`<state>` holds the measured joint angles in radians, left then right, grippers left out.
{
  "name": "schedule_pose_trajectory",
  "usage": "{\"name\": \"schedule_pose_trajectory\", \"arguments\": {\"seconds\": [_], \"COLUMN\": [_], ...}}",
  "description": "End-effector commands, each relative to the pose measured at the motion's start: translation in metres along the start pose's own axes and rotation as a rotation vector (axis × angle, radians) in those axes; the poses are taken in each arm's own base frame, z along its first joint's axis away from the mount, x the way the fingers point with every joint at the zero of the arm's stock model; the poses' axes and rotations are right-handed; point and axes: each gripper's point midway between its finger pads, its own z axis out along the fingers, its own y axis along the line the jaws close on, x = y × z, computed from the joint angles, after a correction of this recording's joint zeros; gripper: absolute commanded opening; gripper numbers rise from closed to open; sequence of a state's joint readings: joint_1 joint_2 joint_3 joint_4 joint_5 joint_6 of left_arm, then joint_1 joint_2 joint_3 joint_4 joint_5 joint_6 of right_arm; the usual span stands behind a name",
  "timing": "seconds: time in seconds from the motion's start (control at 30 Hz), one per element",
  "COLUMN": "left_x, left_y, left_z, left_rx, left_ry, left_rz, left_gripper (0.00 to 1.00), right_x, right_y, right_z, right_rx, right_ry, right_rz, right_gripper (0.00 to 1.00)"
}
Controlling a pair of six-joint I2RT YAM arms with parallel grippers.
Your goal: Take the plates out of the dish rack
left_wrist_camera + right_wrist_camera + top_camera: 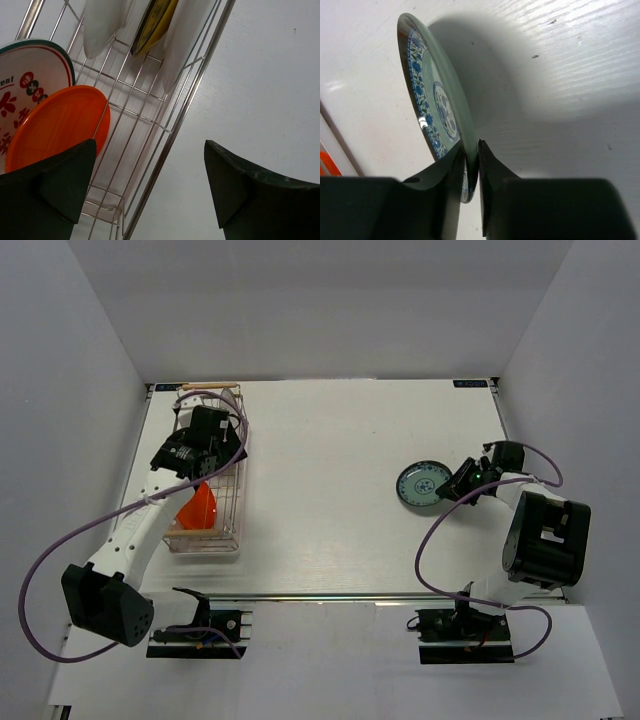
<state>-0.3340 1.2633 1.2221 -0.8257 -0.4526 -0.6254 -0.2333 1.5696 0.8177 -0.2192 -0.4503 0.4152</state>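
Note:
The silver wire dish rack [236, 502] stands at the left of the table. In the left wrist view [150, 120] it holds an orange-red plate [55, 127], a white plate with red-green marks [25, 80], a yellow-brown plate [155, 22] and white plates [102, 22]. My left gripper [190, 445] hovers over the rack, open and empty [150, 180]. My right gripper [462, 482] is opening at the rim of the small blue patterned plate [421, 486], which is low over the table at the right, seen edge-on in the right wrist view [435, 100].
The rack's wooden rod handle [210, 386] lies at the far left end near the back wall. White walls close the table on three sides. Purple cables [60, 550] loop beside both arms.

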Motion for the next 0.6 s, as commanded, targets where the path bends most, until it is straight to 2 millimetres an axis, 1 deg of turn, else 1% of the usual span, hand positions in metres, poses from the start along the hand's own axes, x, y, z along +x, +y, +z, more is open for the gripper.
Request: {"name": "schedule_pose_trajectory", "arguments": {"seconds": [0.0,0.03,0.07,0.1,0.13,0.17,0.27,0.37,0.47,0.5,0.53,0.57], "left_x": [-0.003,-0.007,-0.005,-0.011,-0.009,-0.013,-0.011,-0.010,-0.011,-0.012,-0.009,-0.008], "left_y": [0.003,0.007,0.008,0.008,0.014,0.021,0.036,0.043,0.060,0.069,0.073,0.076], "left_z": [-0.007,-0.008,-0.011,-0.014,-0.015,-0.016,-0.016,-0.018,-0.018,-0.017,-0.017,-0.016], "left_rx": [-0.009,-0.018,-0.016,-0.020,-0.050,-0.087,-0.169,-0.205,-0.291,-0.340,-0.360,-0.371], "left_ry": [0.024,0.016,0.029,0.016,0.026,0.009,0.013,0.010,-0.012,-0.027,-0.020,-0.016], "left_rz": [-0.036,-0.042,-0.032,-0.034,-0.026,-0.021,-0.008,-0.001,0.028,0.045,0.060,0.083], "left_gripper": [0.98,0.98,0.98,0.98,0.98,0.98,0.98,0.98,0.98,0.98,0.98,0.98], "right_x": [-0.005,-0.005,-0.005,-0.004,-0.005,-0.007,-0.010,-0.009,-0.014,-0.015,-0.017,-0.019], "right_y": [-0.011,-0.012,-0.015,-0.016,-0.018,-0.018,-0.022,-0.021,-0.021,-0.022,-0.020,-0.019], "right_z": [0.001,0.001,0.001,0.000,0.000,-0.001,-0.004,-0.004,-0.010,-0.012,-0.013,-0.017], "right_rx": [0.031,0.039,0.052,0.059,0.070,0.077,0.106,0.110,0.126,0.136,0.139,0.139], "right_ry": [-0.031,-0.027,-0.030,-0.027,-0.033,-0.040,-0.050,-0.042,-0.067,-0.077,-0.085,-0.095], "right_rz": [-0.035,-0.034,-0.035,-0.033,-0.034,-0.035,-0.034,-0.034,-0.036,-0.040,-0.046,-0.050], "right_gripper": [0.27,0.31,0.43,0.48,0.53,0.55,0.59,0.62,0.67,0.73,0.84,0.89]}}
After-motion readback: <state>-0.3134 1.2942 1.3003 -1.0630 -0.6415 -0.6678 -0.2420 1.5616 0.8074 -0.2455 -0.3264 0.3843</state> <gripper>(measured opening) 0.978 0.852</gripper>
